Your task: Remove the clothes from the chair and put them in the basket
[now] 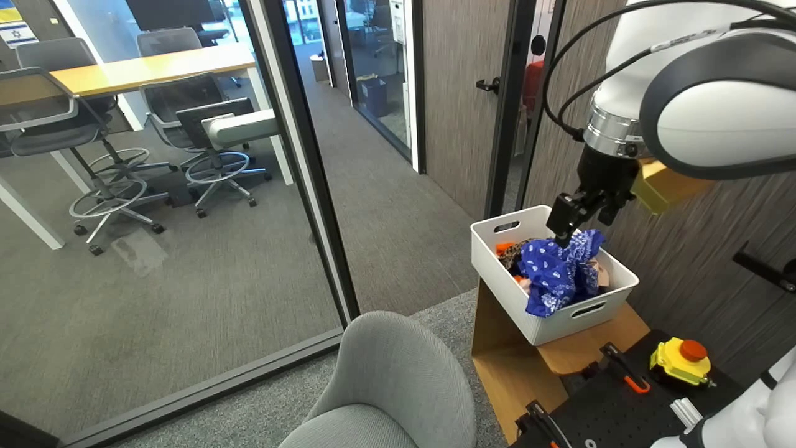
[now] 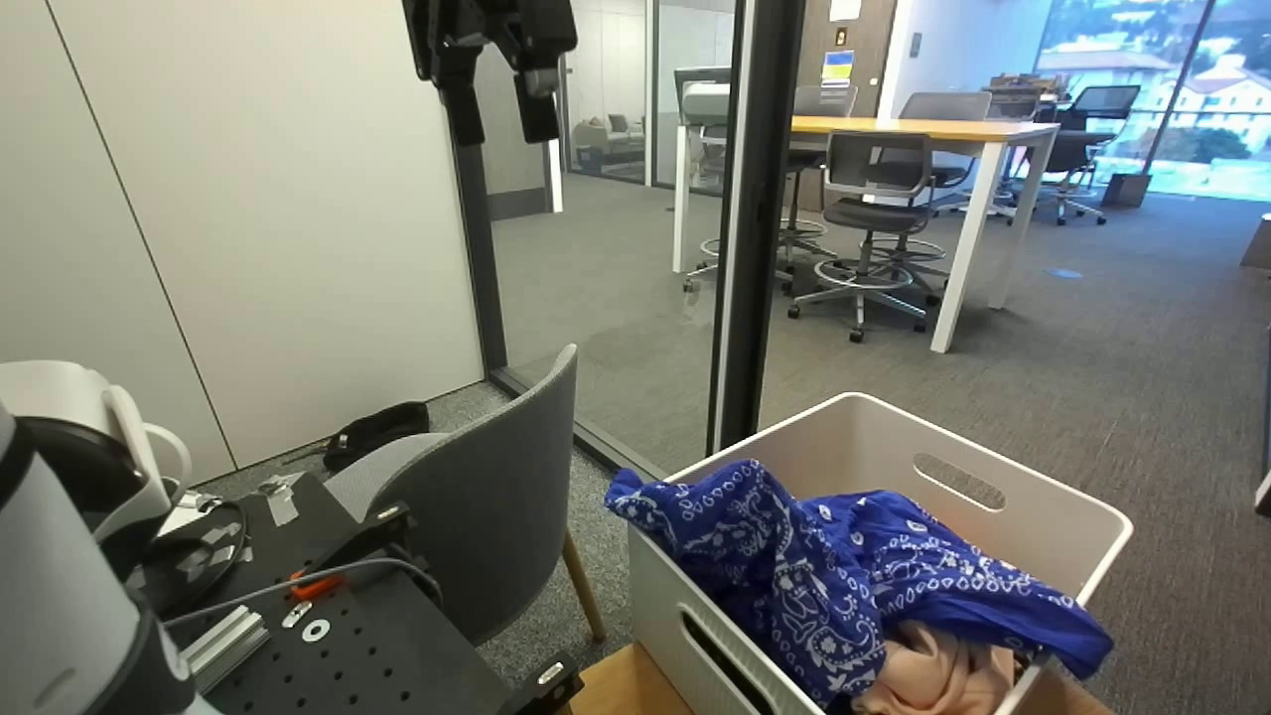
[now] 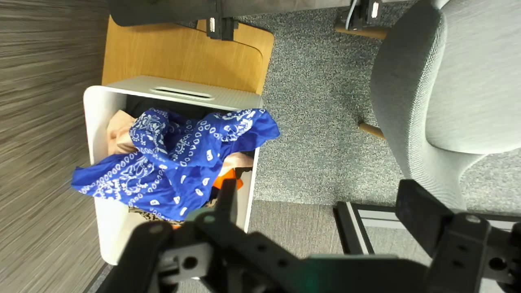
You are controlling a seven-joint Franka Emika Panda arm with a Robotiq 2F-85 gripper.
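Note:
A white basket [image 1: 507, 302] holds a blue patterned bandana [image 1: 550, 270] on top; both show in the wrist view, basket [image 3: 134, 84] and bandana [image 3: 179, 158]. Two bandana corners lie over opposite rims. Under it are peach cloth [image 3: 119, 132], orange cloth [image 3: 228, 177] and leopard-print cloth [image 1: 513, 254]. The grey chair [image 1: 398, 373] stands beside the basket; no cloth shows on its visible parts, also in the wrist view [image 3: 468, 81]. My gripper [image 3: 317, 185] is open and empty, above the basket and apart from the cloth. In an exterior view its fingers [image 2: 504, 132] are spread.
The basket stands on a wooden stand [image 3: 183, 53]. A black perforated board [image 2: 397, 636] with clamps adjoins it. A yellow box with a red button [image 1: 681, 361] sits on the board. A glass wall frame [image 1: 305, 155] and a wood-grain wall [image 3: 44, 142] flank the area.

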